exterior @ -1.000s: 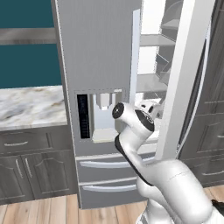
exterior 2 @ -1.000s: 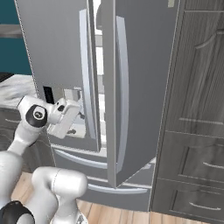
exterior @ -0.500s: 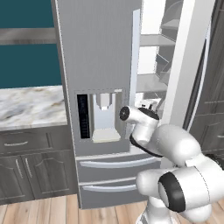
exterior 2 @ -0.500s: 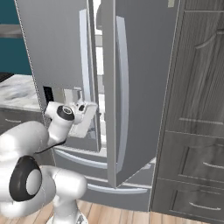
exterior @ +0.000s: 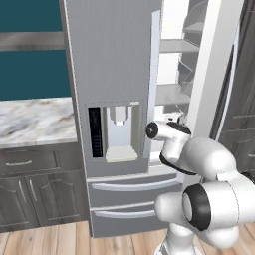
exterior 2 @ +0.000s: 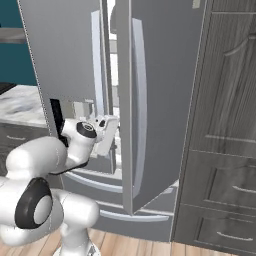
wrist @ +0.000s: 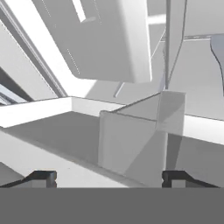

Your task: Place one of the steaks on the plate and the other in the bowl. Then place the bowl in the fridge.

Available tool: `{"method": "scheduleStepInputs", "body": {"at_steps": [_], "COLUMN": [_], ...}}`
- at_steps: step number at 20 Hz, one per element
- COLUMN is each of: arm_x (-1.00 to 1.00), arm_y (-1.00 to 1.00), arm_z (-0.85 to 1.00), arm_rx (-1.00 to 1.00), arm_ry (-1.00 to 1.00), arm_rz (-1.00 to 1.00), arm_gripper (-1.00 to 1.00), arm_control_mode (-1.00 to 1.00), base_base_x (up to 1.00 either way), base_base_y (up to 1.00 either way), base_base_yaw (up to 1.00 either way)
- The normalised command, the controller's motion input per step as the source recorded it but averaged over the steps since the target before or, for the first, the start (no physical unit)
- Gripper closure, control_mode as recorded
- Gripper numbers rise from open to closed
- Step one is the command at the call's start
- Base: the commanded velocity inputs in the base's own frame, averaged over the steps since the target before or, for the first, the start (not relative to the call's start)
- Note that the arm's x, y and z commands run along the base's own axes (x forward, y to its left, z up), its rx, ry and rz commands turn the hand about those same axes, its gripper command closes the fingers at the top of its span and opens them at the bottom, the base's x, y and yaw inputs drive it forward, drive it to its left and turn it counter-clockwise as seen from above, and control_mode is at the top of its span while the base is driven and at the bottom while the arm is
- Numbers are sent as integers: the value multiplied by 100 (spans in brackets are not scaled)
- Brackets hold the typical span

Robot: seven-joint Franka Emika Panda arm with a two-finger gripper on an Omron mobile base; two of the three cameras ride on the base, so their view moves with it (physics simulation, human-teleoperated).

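Note:
The grey steel fridge (exterior: 114, 60) stands in front of me, its water dispenser (exterior: 119, 132) in the closed left door. Its right door (exterior 2: 160, 100) is swung open, and white shelves (exterior: 174, 46) show through the gap. My gripper (exterior: 175, 119) sits at that gap at dispenser height, and the white hand (exterior 2: 107, 134) points inward. In the hand view the gripper (wrist: 109, 177) is open and holds nothing, its fingertips (wrist: 41, 177) wide apart, facing white shelves and bins (wrist: 39, 109). The steaks, plate and bowl are out of view.
Lower fridge drawers with bar handles (exterior: 129, 187) lie under my hand. A marble counter (exterior: 35, 119) over grey cabinets (exterior: 30, 199) runs to the left. Tall dark cabinets (exterior 2: 230, 125) stand right of the open door. My folded arm (exterior: 209, 159) is close to the fridge front.
The arm's links have folded up and swung nearer the cameras. The hand has moved right, from in front of the dispenser to the fridge opening. The fridge is unchanged.

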Motion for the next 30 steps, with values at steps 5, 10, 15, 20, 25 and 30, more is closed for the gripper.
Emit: {"method": "scheduleStepInputs", "body": {"at_steps": [5,10,15,20,25,30], "arm_x": [-100,-97,-52,-40,-58,-96], "arm_y": [-73,-100,-100,-100,-77,46], "arm_z": [0,8,12,9,23,44], "arm_rx": [-4,-9,-15,-15,-3,25], "arm_ry": [-10,-5,0,0,-4,-24], "arm_rz": [-5,-15,-23,-23,-22,-25], "arm_gripper": [-100,-100,-100,-100,-100,-100], "arm_control_mode": [-100,-100,-100,-100,-100,-100], "base_base_x": [0,0,0,0,0,0], "base_base_y": [0,0,0,0,0,0], "base_base_yaw": [0,0,0,0,0,0]}}
